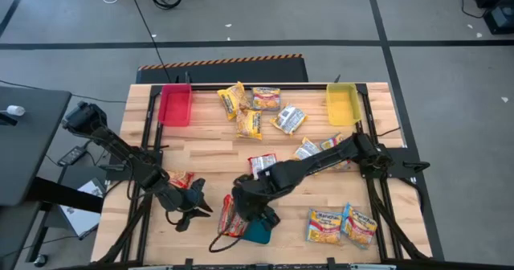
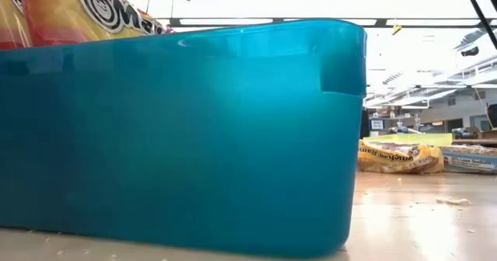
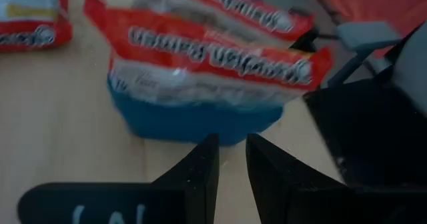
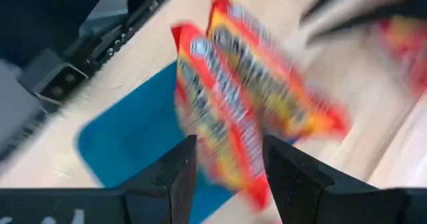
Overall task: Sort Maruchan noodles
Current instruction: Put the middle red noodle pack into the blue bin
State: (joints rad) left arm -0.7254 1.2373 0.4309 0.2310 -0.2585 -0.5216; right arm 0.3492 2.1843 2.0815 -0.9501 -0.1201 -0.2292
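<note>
A teal bin (image 1: 259, 231) stands near the table's front edge, at its centre. Two red-orange Maruchan noodle packets (image 4: 227, 111) stand on edge in it and lean out over its rim (image 3: 187, 121). My right gripper (image 4: 230, 144) hovers open just above these packets, a finger on either side, touching neither. My left gripper (image 3: 232, 139) is level with the bin on its left side, pointing at it. Only a narrow gap separates its fingers, and nothing is between them. In the low view the bin's wall (image 2: 194, 137) fills most of the picture, with a packet (image 2: 78, 12) showing above it.
A red bin (image 1: 177, 105) stands at the far left and a yellow bin (image 1: 341, 103) at the far right. Loose packets lie between them (image 1: 250, 109), at mid-table (image 1: 263, 164), by my left arm (image 1: 178, 177) and at the near right (image 1: 341, 226).
</note>
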